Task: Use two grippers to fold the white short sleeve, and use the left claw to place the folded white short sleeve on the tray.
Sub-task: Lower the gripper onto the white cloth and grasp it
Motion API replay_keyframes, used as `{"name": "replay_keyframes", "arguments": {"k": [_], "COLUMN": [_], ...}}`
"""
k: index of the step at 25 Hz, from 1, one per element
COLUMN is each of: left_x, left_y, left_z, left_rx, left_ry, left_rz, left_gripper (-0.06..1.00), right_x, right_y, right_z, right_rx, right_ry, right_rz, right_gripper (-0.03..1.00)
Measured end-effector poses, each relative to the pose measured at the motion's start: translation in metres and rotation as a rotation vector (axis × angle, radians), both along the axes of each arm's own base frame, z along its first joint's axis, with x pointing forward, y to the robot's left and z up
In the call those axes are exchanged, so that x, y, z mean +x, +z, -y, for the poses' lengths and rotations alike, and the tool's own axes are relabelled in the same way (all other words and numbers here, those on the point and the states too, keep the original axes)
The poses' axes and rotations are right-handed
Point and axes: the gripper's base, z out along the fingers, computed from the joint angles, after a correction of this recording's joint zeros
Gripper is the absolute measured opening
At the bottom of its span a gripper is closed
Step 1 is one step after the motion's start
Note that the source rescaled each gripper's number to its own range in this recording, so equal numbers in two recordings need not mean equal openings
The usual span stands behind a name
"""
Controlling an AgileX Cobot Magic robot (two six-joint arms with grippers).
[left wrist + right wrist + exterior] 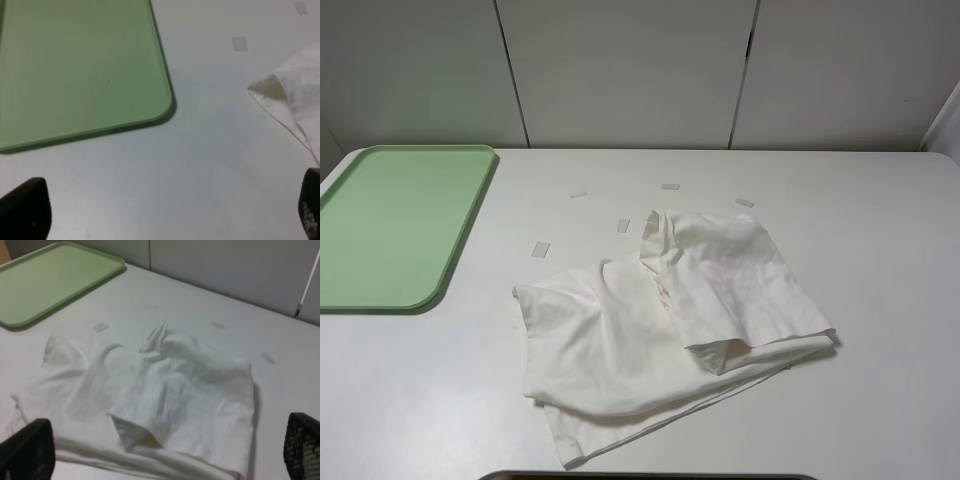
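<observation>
At the left claw: spread fully wide, holding nothing; aimed at bare table between a tray corner and the nearest flap of the shirt.
At the right claw: likewise wide apart and empty; facing the rumpled shirt, not touching it.
Shirt: lying mid-table, crumpled, with one part doubled over the rest toward the right; entirely off the tray.
Tray: at the far left of the table, well apart from the shirt.
Tape strips: scattered on the table just beyond the shirt; probably laying marks.
Step in hand: most likely reaching in for a first grip; no neat fold made yet.
Doing it well: pick two outer edges, one per claw; pinch low against the table and catch only the intended layers; lift both sides together and evenly; spread the bunched part flat before folding, to avoid dragging the cloth into a heap.
</observation>
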Motion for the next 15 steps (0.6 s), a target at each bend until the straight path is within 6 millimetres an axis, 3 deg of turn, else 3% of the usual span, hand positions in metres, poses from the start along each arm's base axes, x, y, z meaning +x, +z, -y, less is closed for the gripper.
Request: {"name": "replay_keyframes", "arguments": {"k": [5, 15], "left_x": [0.000, 0.000], "left_y": [0.000, 0.000], "left_z": [0.000, 0.000], "left_rx": [0.000, 0.002], "left_ry": [0.000, 0.002], "left_rz": [0.000, 0.000], "left_gripper": [1.00, 1.00], "right_x": [0.000, 0.000], "right_y": [-0.012, -0.013], "right_z": [-0.001, -0.001], "right_rx": [-0.048, -0.046], "right_ry": [0.011, -0.023], "right_rz": [-0.085, -0.092], "right_gripper": [1.00, 1.00]}}
